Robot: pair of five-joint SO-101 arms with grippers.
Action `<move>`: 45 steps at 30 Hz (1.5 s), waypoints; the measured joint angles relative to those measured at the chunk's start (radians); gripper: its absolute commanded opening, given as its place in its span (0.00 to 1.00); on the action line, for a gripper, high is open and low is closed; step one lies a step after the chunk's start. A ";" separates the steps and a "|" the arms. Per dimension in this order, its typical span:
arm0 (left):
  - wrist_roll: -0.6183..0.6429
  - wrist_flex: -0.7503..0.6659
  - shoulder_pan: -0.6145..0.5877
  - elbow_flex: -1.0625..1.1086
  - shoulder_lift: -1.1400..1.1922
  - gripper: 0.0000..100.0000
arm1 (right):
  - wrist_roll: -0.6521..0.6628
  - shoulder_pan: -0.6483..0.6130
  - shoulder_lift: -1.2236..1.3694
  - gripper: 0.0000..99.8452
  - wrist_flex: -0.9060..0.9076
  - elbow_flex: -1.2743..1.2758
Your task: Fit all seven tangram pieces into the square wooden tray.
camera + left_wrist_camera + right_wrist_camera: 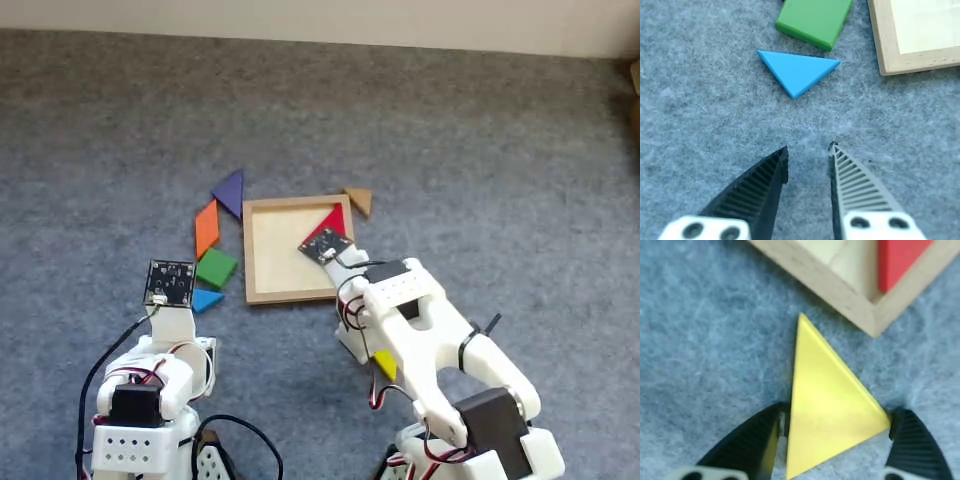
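Right tool (837, 422) is pinching the yellow triangle (830, 415), which is lying flat on the grey-covered desk (480, 150) — one pad is pressing a long straight edge and the other is bearing on a single corner. That grip is worrying me: with only a corner on one side, I am expecting the piece to swivel or squirt out once it is leaving the desk. The triangle's far point is sitting just beside the outer corner of the wooden tray (840, 290), so a shallow lift is risking a snag on the rim, and that could be shoving the tray as well. The red triangle (900, 260) is already lying inside, against that same corner. If I am releasing too near it, the yellow piece is likely ending up propped on the red one instead of flat on the tray's floor.

In the high view the right arm (420, 320) is stretching forward and leaning inward, its wrist hanging over the tray's near right corner. The left arm (165, 370) is sitting folded close to its base. Left tool (808, 148) is hanging narrowly spread with nothing between its tips, near the blue triangle (797, 70), with the green square (815, 17) just beyond — a careless sweep there is likely knocking both.
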 measured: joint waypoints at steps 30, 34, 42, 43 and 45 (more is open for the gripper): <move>0.000 0.000 0.000 0.000 0.000 0.14 | 0.048 0.012 -0.322 0.18 0.032 0.038; 0.000 0.000 0.000 0.000 0.000 0.14 | 0.124 0.012 -0.322 0.18 0.032 -0.037; 0.000 0.000 0.000 0.000 0.000 0.14 | 0.219 -0.072 -0.322 0.18 -0.006 -0.170; 0.000 0.000 0.000 0.000 0.000 0.14 | 0.229 -0.086 -0.322 0.18 -0.037 -0.172; 0.000 0.000 0.000 0.000 0.000 0.14 | 0.255 -0.115 -0.322 0.18 -0.124 -0.172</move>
